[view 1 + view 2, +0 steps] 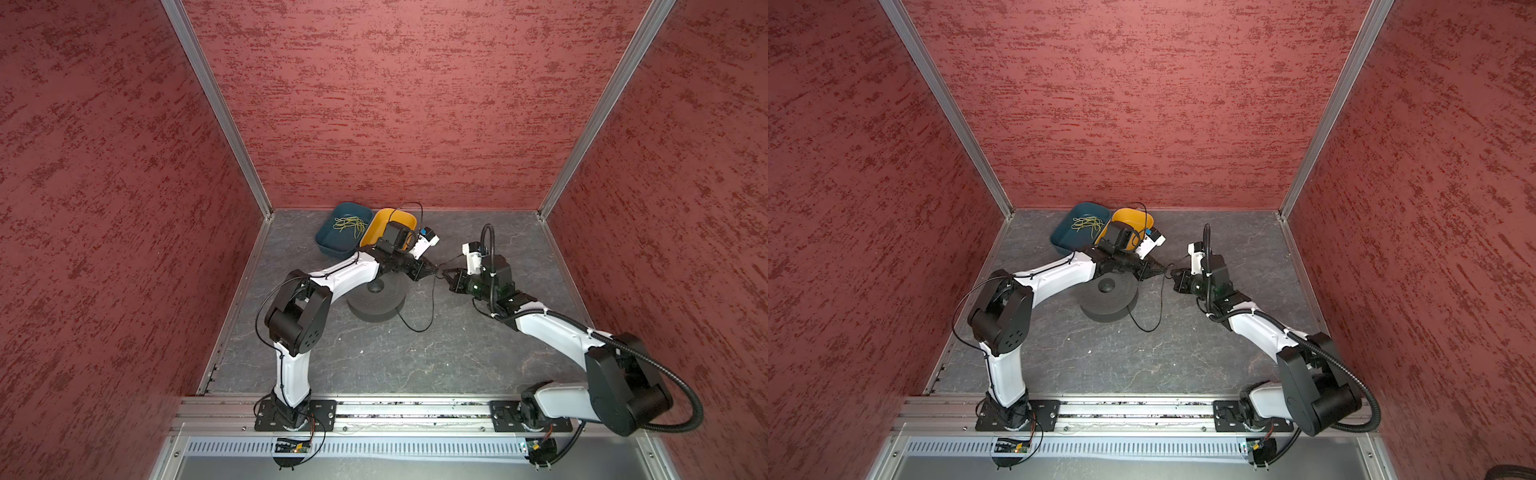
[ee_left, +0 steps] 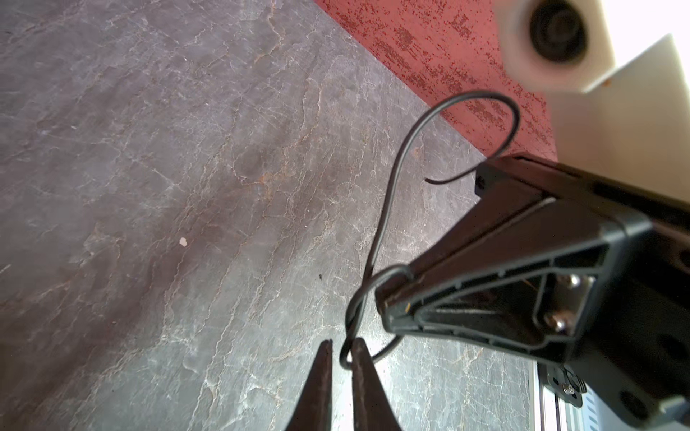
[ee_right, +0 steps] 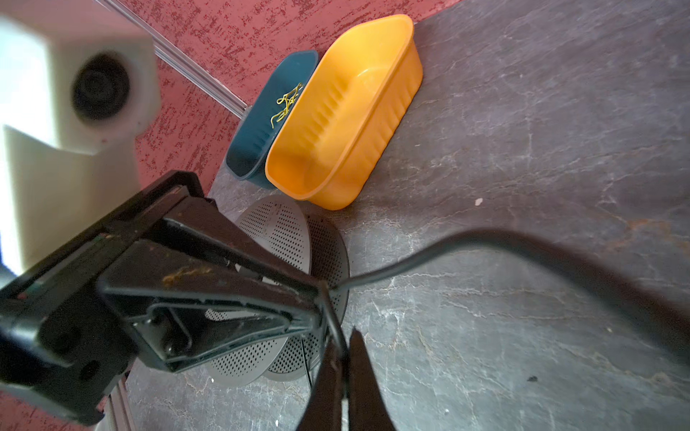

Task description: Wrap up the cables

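1. The black cable (image 1: pixel 433 303) leaves the perforated round spool (image 1: pixel 374 303), sags in a slack loop on the tabletop (image 1: pixel 374 365), and rises to where both grippers meet, just beside the spool.
2. The right gripper (image 3: pixel 345 345) is clamped on the cable. A short tail (image 2: pixel 429 180) curls free in the air nearby.
3. The left gripper (image 2: pixel 341 347) stands narrow with the cable between its fingers. Whether it pinches cannot be told.
4. No wound turns show on the spool, so the wrapping seems barely begun, with nearly the whole length left.
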Motion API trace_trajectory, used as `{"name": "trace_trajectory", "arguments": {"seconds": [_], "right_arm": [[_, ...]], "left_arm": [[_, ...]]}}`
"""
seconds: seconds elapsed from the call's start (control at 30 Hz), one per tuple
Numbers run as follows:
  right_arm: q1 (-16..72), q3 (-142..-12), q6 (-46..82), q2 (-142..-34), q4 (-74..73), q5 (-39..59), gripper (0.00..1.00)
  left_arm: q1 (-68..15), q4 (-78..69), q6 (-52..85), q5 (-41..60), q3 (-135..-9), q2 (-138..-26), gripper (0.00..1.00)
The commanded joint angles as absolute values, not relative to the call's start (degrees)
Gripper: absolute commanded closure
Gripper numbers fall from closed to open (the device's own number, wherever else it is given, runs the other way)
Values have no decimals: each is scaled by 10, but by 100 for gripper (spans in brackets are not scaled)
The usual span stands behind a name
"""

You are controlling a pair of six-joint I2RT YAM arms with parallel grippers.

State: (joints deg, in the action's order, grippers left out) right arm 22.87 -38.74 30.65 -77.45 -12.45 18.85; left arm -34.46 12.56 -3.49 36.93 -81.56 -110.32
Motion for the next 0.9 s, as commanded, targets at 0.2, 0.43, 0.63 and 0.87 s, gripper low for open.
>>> {"name": "trace_trajectory", "arguments": {"seconds": [0.2, 0.43, 0.63, 0.87], "right_arm": [[245, -403, 287, -765, -142, 192, 100], [245, -398, 282, -761, -144, 185, 100], [246, -385, 279, -754, -143, 171, 100], [244, -396, 310, -766, -99, 111, 100]], "left_arm": [[-348, 141, -39, 349, -840, -1128, 90], [-349, 140, -35, 333, -840, -1126, 97], [-345, 117, -14, 296, -827, -1111, 100], [-340, 93, 2, 282, -804, -1091, 100]]}}
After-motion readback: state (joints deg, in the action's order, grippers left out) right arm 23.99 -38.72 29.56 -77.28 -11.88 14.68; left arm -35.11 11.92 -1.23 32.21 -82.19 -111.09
